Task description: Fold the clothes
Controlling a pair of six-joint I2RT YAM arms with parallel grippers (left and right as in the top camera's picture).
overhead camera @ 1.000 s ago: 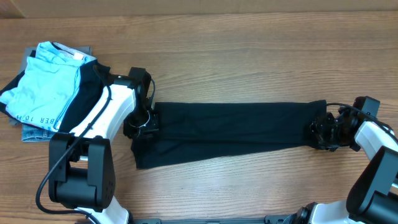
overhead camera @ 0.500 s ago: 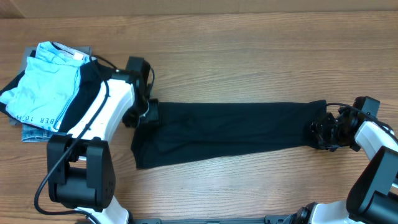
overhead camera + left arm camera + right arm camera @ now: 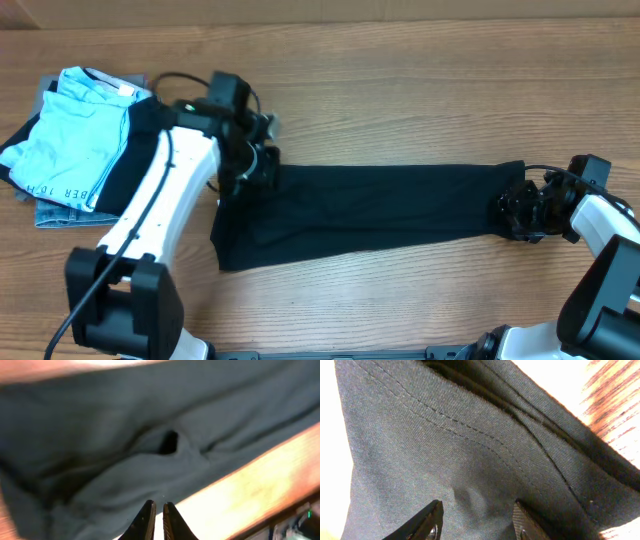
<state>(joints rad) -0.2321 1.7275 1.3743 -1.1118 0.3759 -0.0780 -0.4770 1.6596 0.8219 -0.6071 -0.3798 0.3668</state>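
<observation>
Clothes (image 3: 370, 205) lie stretched out — left fingers (image 3: 146, 521) pressed together, right fingers (image 3: 426, 526) spread.

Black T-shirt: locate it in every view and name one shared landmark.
Overhead: black T-shirt lies as a long band across the middle.
Left wrist: fills most of the frame, wood lower right.
Right wrist: fills nearly everything, seams showing.
Shared landmark: the wooden table.

Overhead faces straight down; wrist views look closely at the clothes (image 3: 370, 210).
</observation>
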